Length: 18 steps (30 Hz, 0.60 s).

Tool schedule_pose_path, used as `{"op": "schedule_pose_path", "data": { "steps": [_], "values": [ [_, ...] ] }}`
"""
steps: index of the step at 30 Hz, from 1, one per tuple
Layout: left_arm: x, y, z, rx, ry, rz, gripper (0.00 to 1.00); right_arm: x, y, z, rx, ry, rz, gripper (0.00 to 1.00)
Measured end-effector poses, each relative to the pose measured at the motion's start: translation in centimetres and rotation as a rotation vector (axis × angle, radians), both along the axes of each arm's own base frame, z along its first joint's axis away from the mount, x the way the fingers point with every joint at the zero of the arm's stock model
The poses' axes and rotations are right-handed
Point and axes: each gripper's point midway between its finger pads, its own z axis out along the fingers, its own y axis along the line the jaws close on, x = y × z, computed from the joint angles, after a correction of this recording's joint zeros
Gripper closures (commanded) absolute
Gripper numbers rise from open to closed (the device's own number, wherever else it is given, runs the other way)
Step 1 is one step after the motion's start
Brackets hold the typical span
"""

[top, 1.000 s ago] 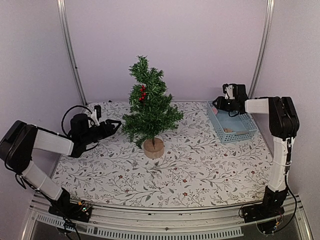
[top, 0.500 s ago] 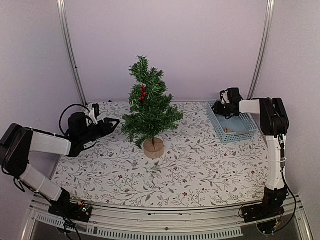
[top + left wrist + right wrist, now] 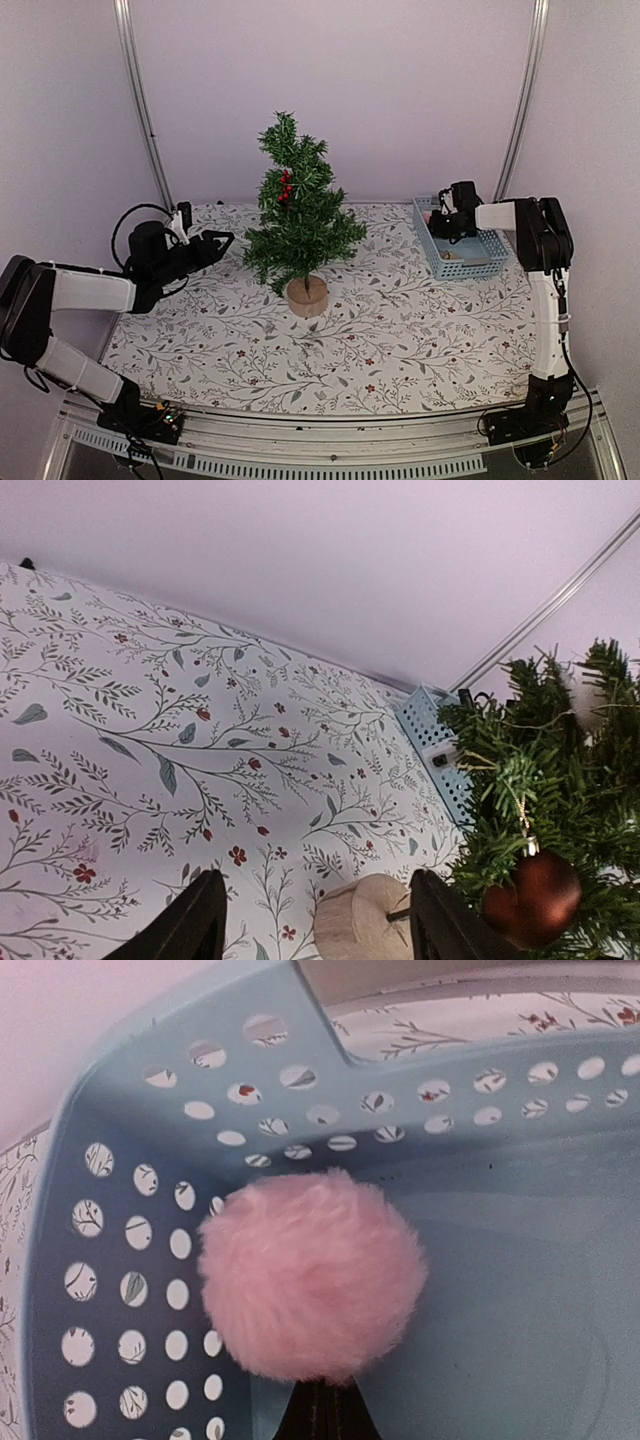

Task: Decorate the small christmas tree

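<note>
R gripper (image 3: 322,1412) pinched shut on pink pom-pom (image 3: 312,1275) inside blue basket (image 3: 120,1160), right side of top view; prob. lifting an ornament. L gripper (image 3: 215,243) jaws apart, empty, just left of small christmas tree (image 3: 300,215), which stands upright at frame centre.

This looks like a robotics lab booth: bare pale walls (image 3: 400,90), metal frame posts (image 3: 140,100), and a floral cloth (image 3: 380,330) spread before two arms (image 3: 90,290) bolted to an aluminium rail (image 3: 330,455).

Soft, even, shadowless light; mild blur
</note>
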Motion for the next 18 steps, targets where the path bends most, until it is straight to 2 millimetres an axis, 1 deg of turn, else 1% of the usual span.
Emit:
{"op": "schedule_pose_path", "data": {
  "steps": [3,5,6,8,12,15,16,18],
  "values": [
    [-0.1,0.0,0.4,-0.002,-0.009,0.0,0.36,-1.2,-0.2,-0.3,-0.004,0.02,0.0,1.0],
    [-0.3,0.1,0.6,-0.003,-0.013,0.0,0.35,-2.0,-0.3,0.4,-0.005,0.019,0.002,1.0],
    [-0.3,0.1,0.6,-0.003,-0.015,0.001,0.34,-2.3,-0.3,1.0,-0.005,0.013,0.002,1.0],
    [-0.5,0.2,0.8,-0.001,-0.018,0.001,0.31,-2.6,-0.3,2.8,-0.003,-0.017,0.003,1.0],
    [-0.9,0.4,1.4,0.011,-0.028,0.002,0.25,-3.1,-0.4,8.4,0.003,-0.133,0.01,1.0],
    [-1.4,0.6,1.9,0.026,-0.045,0.008,0.23,-3.5,-0.4,11.7,0.005,-0.209,0.017,1.0],
    [-1.5,0.8,2.1,0.031,-0.05,0.014,0.22,-3.7,-0.4,12.6,0.005,-0.228,0.019,1.0],
    [-1.8,1.0,2.5,0.043,-0.062,0.019,0.22,-4.2,-0.4,13.8,0.008,-0.255,0.027,1.0]
  ]
}}
